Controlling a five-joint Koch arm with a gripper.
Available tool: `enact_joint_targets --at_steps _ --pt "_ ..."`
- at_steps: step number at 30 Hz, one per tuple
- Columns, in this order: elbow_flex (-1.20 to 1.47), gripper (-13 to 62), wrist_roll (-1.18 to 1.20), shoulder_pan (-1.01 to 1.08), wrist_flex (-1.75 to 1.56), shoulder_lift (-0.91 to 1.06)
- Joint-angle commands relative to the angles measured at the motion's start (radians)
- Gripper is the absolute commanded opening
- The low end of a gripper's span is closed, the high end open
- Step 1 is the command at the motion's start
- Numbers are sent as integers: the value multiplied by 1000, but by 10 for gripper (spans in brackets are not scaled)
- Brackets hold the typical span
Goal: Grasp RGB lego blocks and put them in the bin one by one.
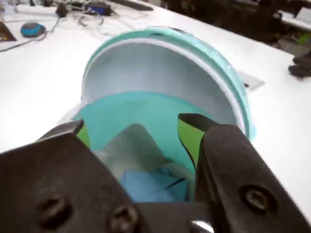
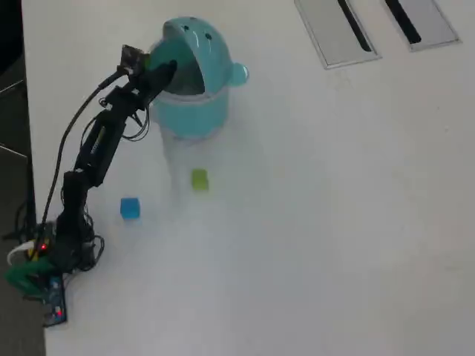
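The round light teal bin (image 2: pixel 199 111) stands at the upper left of the overhead view, its domed lid (image 1: pixel 214 63) swung open. My gripper (image 2: pixel 165 72) is at the bin's mouth. In the wrist view my gripper (image 1: pixel 136 133) is open and empty, its green-padded fingers (image 1: pixel 190 138) spread wide over the teal inside. Something pale blue and whitish (image 1: pixel 146 184) lies at the bottom; I cannot tell what it is. The yellow-green block (image 2: pixel 199 179) and the blue block (image 2: pixel 130 208) sit on the white table in front of the bin. The red block is not in view.
Two flat grey panels (image 2: pixel 338 33) (image 2: pixel 419 18) lie in the table at the top right. The arm's base (image 2: pixel 44 259) with wires is at the left edge. Cables and a blue round object (image 1: pixel 33 29) lie beyond the bin.
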Motion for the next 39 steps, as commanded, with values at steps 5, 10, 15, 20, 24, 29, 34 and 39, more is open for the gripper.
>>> enact_joint_targets --at_steps 5,10,15,20,24,29,34,39 --pt "-104 329 2 54 173 146" --pt "-101 329 -2 123 353 207" --pt "-83 330 -20 156 477 261" --pt "238 332 0 160 514 457" --pt "626 332 63 156 400 669" --pt "854 333 55 218 222 742" --pt "1020 331 51 238 112 775" --pt "1161 330 51 268 -25 775"
